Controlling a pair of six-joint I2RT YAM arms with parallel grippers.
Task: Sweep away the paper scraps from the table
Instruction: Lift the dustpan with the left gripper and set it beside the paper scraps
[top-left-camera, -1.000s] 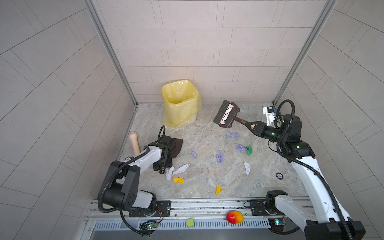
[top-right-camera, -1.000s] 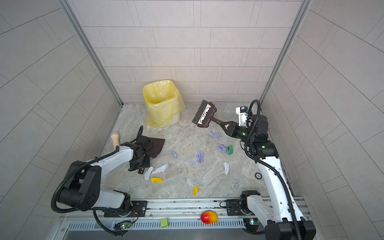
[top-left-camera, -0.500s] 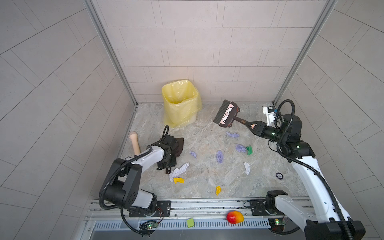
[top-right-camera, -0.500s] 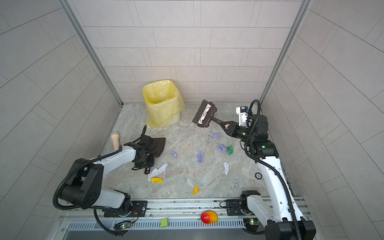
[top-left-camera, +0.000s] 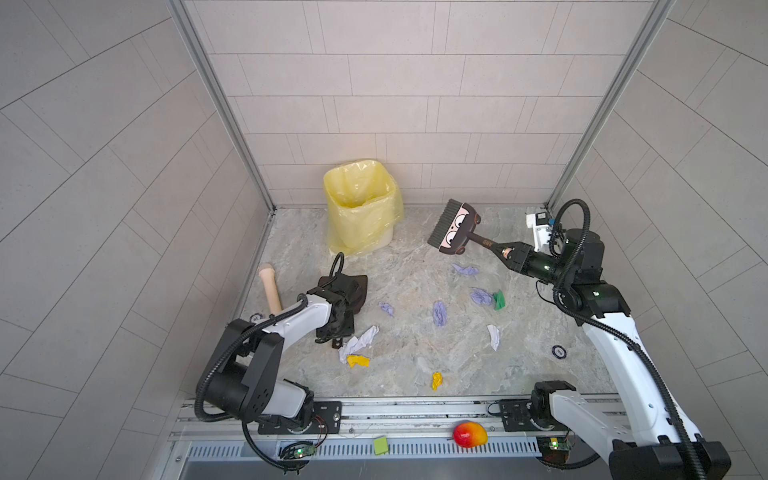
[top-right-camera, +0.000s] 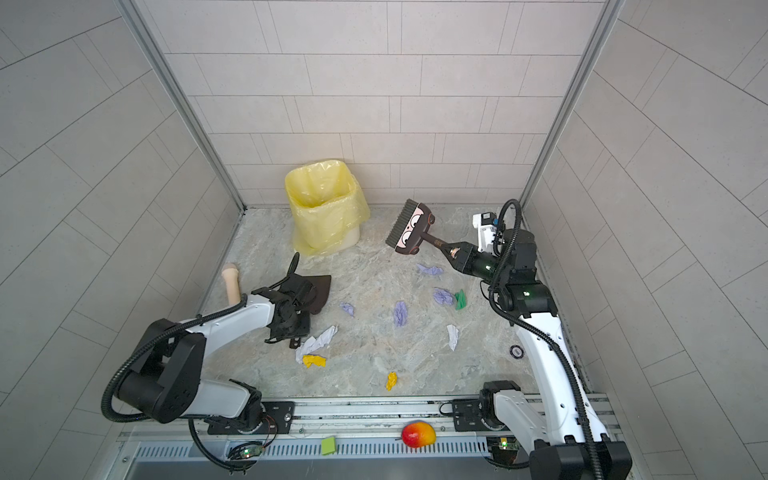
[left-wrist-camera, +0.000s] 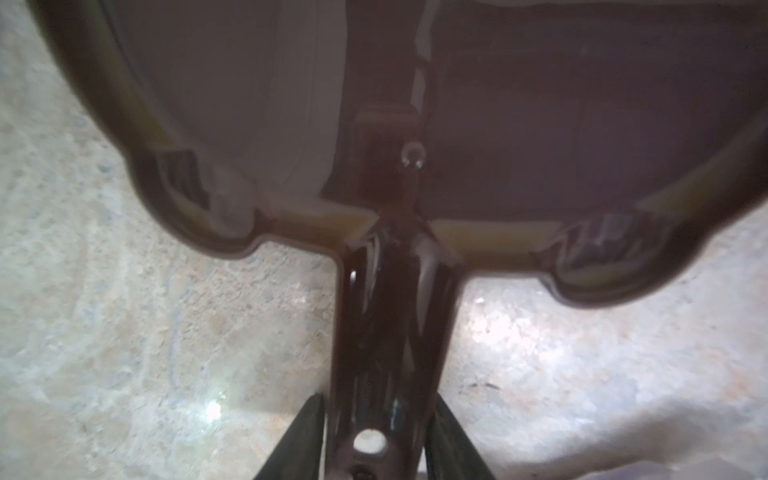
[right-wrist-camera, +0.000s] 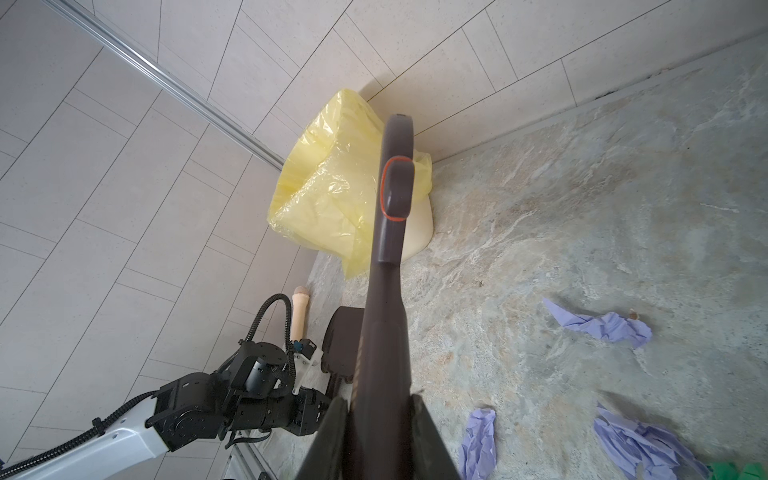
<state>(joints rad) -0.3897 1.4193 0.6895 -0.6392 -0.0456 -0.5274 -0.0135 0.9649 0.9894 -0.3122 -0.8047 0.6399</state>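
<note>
Several paper scraps lie across the table (top-left-camera: 415, 257): lavender ones (top-left-camera: 465, 270) (top-left-camera: 439, 312) (top-left-camera: 386, 308), a lavender and green pair (top-left-camera: 499, 300), white ones (top-left-camera: 493, 336) (top-left-camera: 359, 338) and yellow ones (top-left-camera: 358, 360) (top-left-camera: 436, 380). My left gripper (left-wrist-camera: 378, 440) is shut on the handle of a dark brown dustpan (top-left-camera: 359, 289) (left-wrist-camera: 540, 124), low over the table at the left. My right gripper (top-left-camera: 505, 252) (right-wrist-camera: 380, 415) is shut on the handle of a brush (top-left-camera: 455, 226) (right-wrist-camera: 390, 208), whose head hangs above the table at the back right.
A bin with a yellow bag (top-left-camera: 359, 208) stands at the back wall. A wooden stick (top-left-camera: 270, 286) lies by the left wall, and a small black disc (top-left-camera: 559, 352) lies at the right. A mango (top-left-camera: 469, 434) and a green note (top-left-camera: 380, 445) rest on the front rail.
My left gripper's jaws have closed onto the dustpan's handle, and the wrist has shifted slightly to the right. The right arm and the brush have not moved.
</note>
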